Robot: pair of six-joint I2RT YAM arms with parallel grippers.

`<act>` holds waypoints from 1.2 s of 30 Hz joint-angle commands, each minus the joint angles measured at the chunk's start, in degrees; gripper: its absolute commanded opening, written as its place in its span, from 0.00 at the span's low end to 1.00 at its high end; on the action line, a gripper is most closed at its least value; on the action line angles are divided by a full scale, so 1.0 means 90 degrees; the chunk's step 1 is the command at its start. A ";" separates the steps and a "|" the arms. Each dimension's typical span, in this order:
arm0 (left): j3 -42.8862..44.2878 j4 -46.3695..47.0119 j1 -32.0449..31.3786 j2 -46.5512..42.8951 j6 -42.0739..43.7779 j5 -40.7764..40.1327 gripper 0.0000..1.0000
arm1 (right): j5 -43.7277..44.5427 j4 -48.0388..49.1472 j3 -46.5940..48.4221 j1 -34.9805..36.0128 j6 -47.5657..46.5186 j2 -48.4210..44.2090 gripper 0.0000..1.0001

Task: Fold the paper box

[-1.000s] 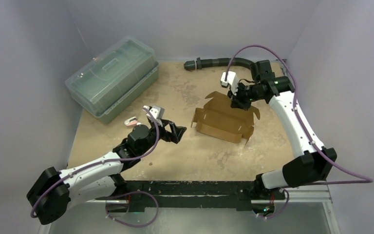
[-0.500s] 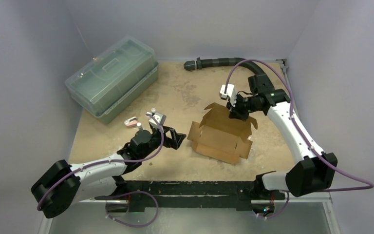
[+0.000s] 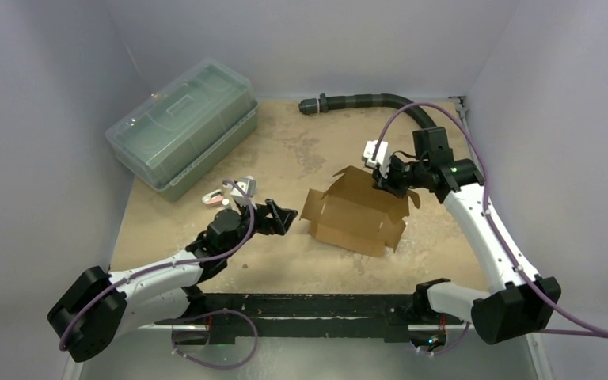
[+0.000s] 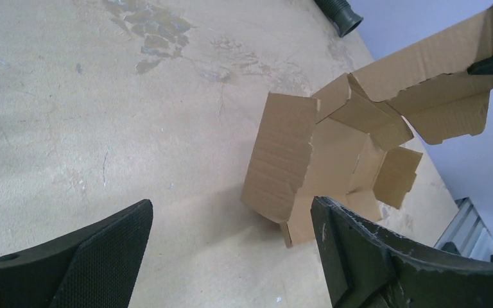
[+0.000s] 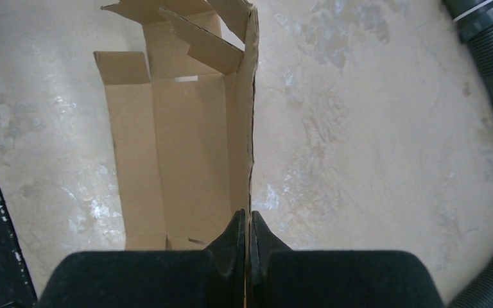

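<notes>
- Two fingers of the right gripper (image 5: 244, 215) are pressed together on the top edge of an upright wall of the paper box (image 5: 173, 128), gripping the cardboard.
- Half-formed and open-topped, the paper box (image 3: 352, 218) rests near the middle of the worktop (image 3: 301, 150), a little toward the right edge, with loose flaps splayed at both ends.
- Jaws spread wide, the left gripper (image 3: 281, 219) hangs low over the worktop just left of the box, facing its left end flap and clear of it.
- Beyond that gripper, toward the left edge, lies a small pink-and-white item (image 3: 212, 197).
- At the far left corner stands a clear greenish lidded bin (image 3: 182, 127); a black ribbed hose (image 3: 356, 100) runs along the far edge.
</notes>
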 commanded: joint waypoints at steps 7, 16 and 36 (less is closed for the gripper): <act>0.0054 0.0368 0.0192 -0.0114 0.0796 0.0374 0.90 | 0.0039 0.0018 0.0215 0.0214 -0.0984 -0.0560 0.00; -0.1101 0.2604 0.0200 0.0049 0.1721 0.0570 0.90 | 0.0606 0.0504 -0.0454 0.0972 -0.0937 -0.0896 0.00; -0.0913 0.3631 0.0197 0.1581 0.0760 0.1997 0.91 | 0.0835 0.0729 -0.1068 0.1462 -0.0517 -0.1313 0.00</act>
